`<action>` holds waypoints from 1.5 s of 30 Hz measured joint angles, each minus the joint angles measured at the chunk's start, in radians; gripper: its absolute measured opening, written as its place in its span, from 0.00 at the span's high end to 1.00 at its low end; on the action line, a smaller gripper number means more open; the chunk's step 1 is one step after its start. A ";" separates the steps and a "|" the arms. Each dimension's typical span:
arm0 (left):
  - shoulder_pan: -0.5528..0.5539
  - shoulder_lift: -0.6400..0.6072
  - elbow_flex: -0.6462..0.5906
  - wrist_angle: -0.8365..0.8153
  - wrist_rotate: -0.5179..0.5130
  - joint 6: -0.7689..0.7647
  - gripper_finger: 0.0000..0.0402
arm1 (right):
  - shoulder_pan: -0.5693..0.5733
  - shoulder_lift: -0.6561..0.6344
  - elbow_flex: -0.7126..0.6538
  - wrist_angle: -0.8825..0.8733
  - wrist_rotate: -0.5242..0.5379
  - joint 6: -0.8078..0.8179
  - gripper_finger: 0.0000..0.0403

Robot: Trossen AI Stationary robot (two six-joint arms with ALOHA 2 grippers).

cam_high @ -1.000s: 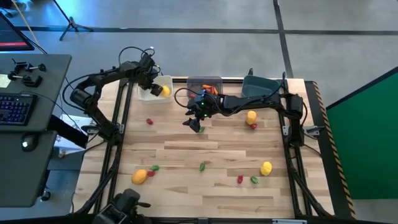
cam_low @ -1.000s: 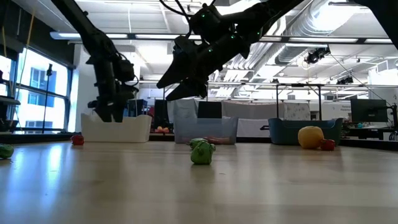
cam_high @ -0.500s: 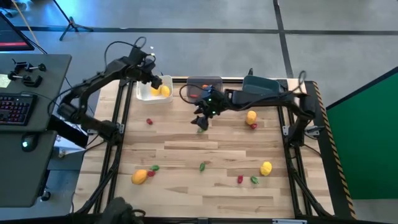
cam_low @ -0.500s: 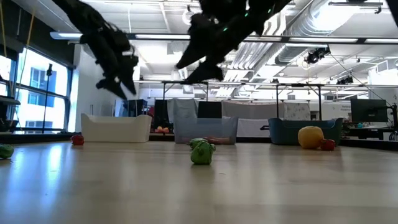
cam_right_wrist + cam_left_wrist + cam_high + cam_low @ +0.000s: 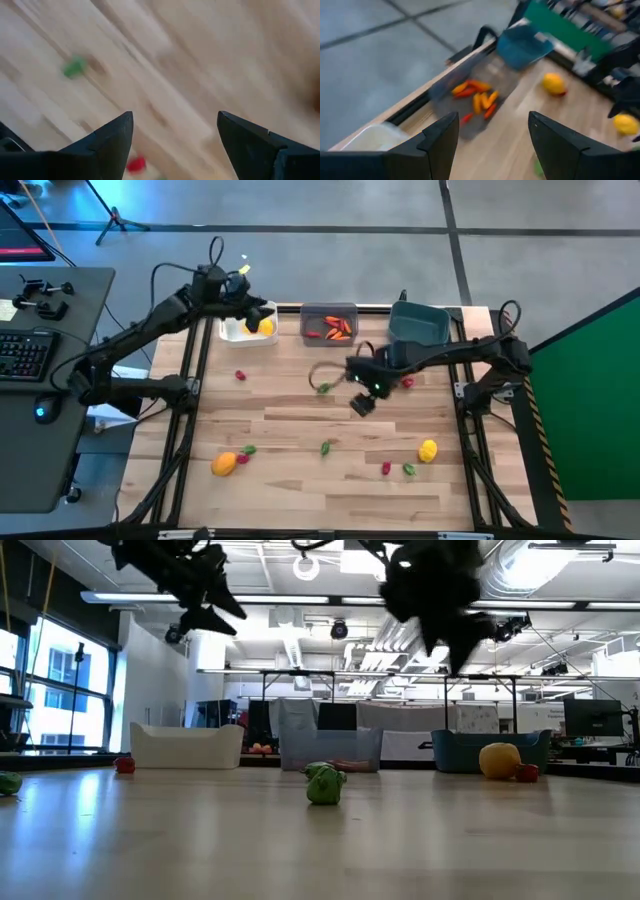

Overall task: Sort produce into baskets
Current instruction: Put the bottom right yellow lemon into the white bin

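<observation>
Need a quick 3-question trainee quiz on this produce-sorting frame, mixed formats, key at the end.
1. True or false: the grey bin holds orange-red carrot shapes.
2. Multiple choice: the right gripper is over
A. the teal bin
B. bare tabletop near the middle
C. the white bin
3. Fill in: the white bin holds a round ____ fruit.

Key
1. True; the left wrist view shows them inside it.
2. B. Its fingers are apart and empty; a green piece lies beside it on the wood.
3. Yellow. The left gripper hangs open above that bin.
</observation>
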 joint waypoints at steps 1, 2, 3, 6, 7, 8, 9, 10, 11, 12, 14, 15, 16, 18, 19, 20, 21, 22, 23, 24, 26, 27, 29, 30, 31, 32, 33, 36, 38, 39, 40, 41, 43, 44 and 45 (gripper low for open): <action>-0.019 -0.010 -0.025 0.041 0.000 -0.018 0.45 | 0.018 0.000 -0.006 -0.038 -0.006 0.038 0.31; -0.035 -0.017 -0.050 0.082 0.001 -0.038 0.45 | 0.034 -0.001 -0.014 -0.072 -0.017 0.072 0.31; -0.050 -0.023 -0.077 0.126 0.008 -0.059 0.45 | 0.052 -0.003 -0.026 -0.102 -0.023 0.104 0.31; -0.094 -0.040 -0.155 0.271 0.045 -0.139 0.45 | 0.098 -0.039 -0.095 -0.162 -0.048 0.202 0.31; -0.108 -0.045 -0.179 0.311 0.047 -0.167 0.45 | 0.113 -0.064 -0.129 -0.165 -0.063 0.241 0.31; -0.123 -0.048 -0.200 0.342 0.050 -0.191 0.45 | 0.126 -0.091 -0.165 -0.164 -0.084 0.287 0.31; -0.136 -0.050 -0.218 0.377 0.051 -0.213 0.45 | 0.141 -0.125 -0.204 -0.161 -0.099 0.340 0.31; -0.148 -0.053 -0.233 0.404 0.051 -0.232 0.45 | 0.157 -0.164 -0.244 -0.155 -0.106 0.405 0.31; -0.160 -0.056 -0.246 0.420 0.052 -0.247 0.45 | 0.174 -0.208 -0.284 -0.145 -0.111 0.481 0.31; -0.170 -0.056 -0.251 0.427 0.052 -0.257 0.45 | 0.193 -0.256 -0.321 -0.127 -0.112 0.568 0.31; -0.189 -0.056 -0.256 0.426 0.052 -0.261 0.45 | 0.236 -0.353 -0.395 -0.091 -0.114 0.756 0.31; -0.198 -0.056 -0.256 0.421 0.052 -0.261 0.45 | 0.260 -0.394 -0.430 -0.075 -0.113 0.851 0.31; -0.205 -0.056 -0.257 0.425 0.050 -0.261 0.45 | 0.286 -0.433 -0.463 -0.056 -0.112 0.940 0.31; -0.220 -0.056 -0.257 0.432 0.045 -0.261 0.45 | 0.335 -0.497 -0.521 -0.034 -0.094 1.099 0.31; -0.224 -0.056 -0.257 0.435 0.043 -0.261 0.45 | 0.362 -0.522 -0.547 -0.025 -0.084 1.167 0.31; -0.229 -0.056 -0.256 0.435 0.042 -0.265 0.45 | 0.384 -0.537 -0.572 -0.009 -0.079 1.221 0.31; -0.234 -0.056 -0.256 0.435 0.041 -0.271 0.45 | 0.405 -0.547 -0.594 0.007 -0.078 1.272 0.31; -0.240 -0.056 -0.256 0.435 0.041 -0.280 0.45 | 0.425 -0.551 -0.615 0.021 -0.078 1.318 0.31; -0.247 -0.056 -0.256 0.435 0.040 -0.288 0.45 | 0.442 -0.554 -0.636 0.032 -0.077 1.359 0.31; -0.256 -0.056 -0.256 0.435 0.037 -0.295 0.45 | 0.457 -0.555 -0.658 0.049 -0.073 1.396 0.31; -0.279 -0.056 -0.256 0.435 0.024 -0.296 0.45 | 0.478 -0.553 -0.703 0.109 -0.049 1.472 0.31; -0.291 -0.056 -0.256 0.435 0.016 -0.296 0.45 | 0.485 -0.553 -0.725 0.145 -0.034 1.506 0.31; -0.316 -0.056 -0.256 0.435 -0.004 -0.296 0.45 | 0.494 -0.554 -0.763 0.199 -0.016 1.557 0.31; -0.331 -0.055 -0.256 0.435 -0.017 -0.296 0.45 | 0.496 -0.554 -0.782 0.215 -0.015 1.576 0.31; -0.345 -0.053 -0.256 0.437 -0.032 -0.296 0.45 | 0.497 -0.554 -0.800 0.226 -0.015 1.592 0.31; -0.358 -0.049 -0.256 0.442 -0.037 -0.297 0.45 | 0.497 -0.553 -0.814 0.233 -0.017 1.600 0.31; -0.369 -0.046 -0.256 0.448 -0.038 -0.303 0.45 | 0.497 -0.553 -0.825 0.236 -0.024 1.606 0.31; -0.405 -0.030 -0.256 0.473 -0.038 -0.342 0.45 | 0.497 -0.553 -0.846 0.243 -0.028 1.607 0.31; -0.430 -0.017 -0.256 0.483 -0.041 -0.361 0.45 | 0.497 -0.553 -0.855 0.267 -0.038 1.610 0.31; -0.444 -0.011 -0.256 0.491 -0.045 -0.367 0.45 | 0.497 -0.553 -0.860 0.292 -0.045 1.613 0.31; -0.457 -0.005 -0.256 0.494 -0.052 -0.371 0.45 | 0.497 -0.552 -0.860 0.304 -0.049 1.614 0.31; -0.472 0.001 -0.256 0.494 -0.062 -0.372 0.45 | 0.497 -0.550 -0.860 0.309 -0.053 1.614 0.31; -0.497 0.013 -0.256 0.494 -0.089 -0.372 0.45 | 0.497 -0.543 -0.861 0.311 -0.057 1.614 0.31; -0.506 0.019 -0.256 0.495 -0.094 -0.372 0.45 | 0.497 -0.539 -0.861 0.310 -0.059 1.614 0.31; -0.515 0.026 -0.256 0.496 -0.098 -0.373 0.45 | 0.497 -0.538 -0.861 0.309 -0.061 1.614 0.31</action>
